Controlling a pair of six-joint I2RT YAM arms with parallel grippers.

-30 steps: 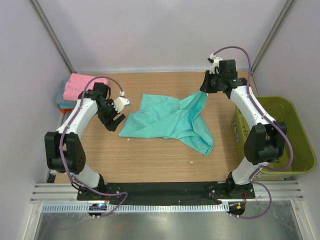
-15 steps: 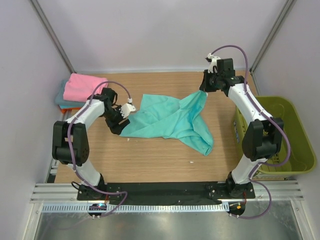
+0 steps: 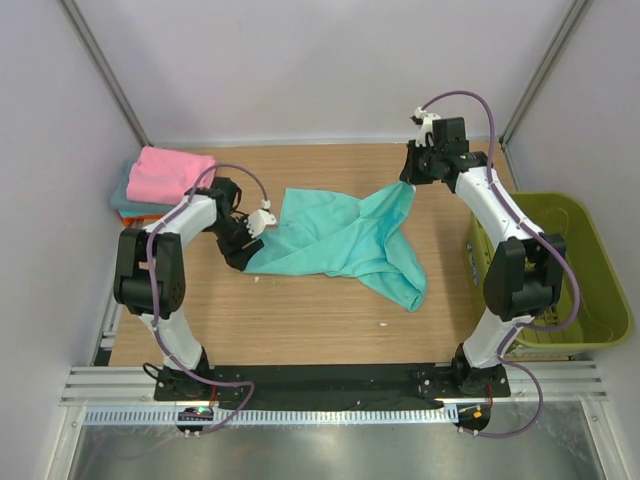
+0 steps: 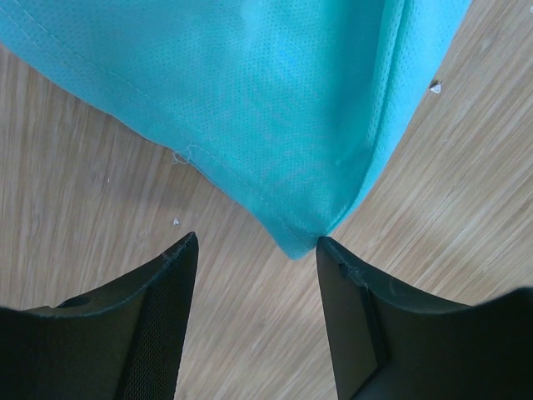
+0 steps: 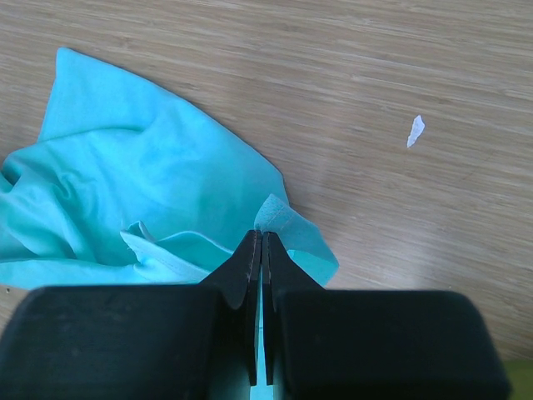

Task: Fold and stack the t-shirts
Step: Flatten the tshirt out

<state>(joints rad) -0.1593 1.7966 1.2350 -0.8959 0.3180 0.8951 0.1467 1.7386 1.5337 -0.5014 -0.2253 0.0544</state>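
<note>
A teal t-shirt [image 3: 340, 240] lies crumpled and spread in the middle of the table. My left gripper [image 3: 246, 256] is open at the shirt's near left corner [image 4: 300, 242], its fingers [image 4: 171, 283] straddling the tip of the cloth. My right gripper [image 3: 405, 182] is shut on the shirt's far right corner [image 5: 279, 218] and holds it a little lifted. A folded pink t-shirt [image 3: 168, 174] lies on a folded teal one [image 3: 122, 195] at the far left.
An olive-green plastic basket [image 3: 590, 270] stands off the table's right edge. Metal frame posts rise at both back corners. Small white scraps [image 5: 415, 129] lie on the wooden table [image 3: 300, 320].
My left gripper has moved right, from beside the shirt to its near left corner. My right gripper has stayed shut on the far right corner, almost still.
</note>
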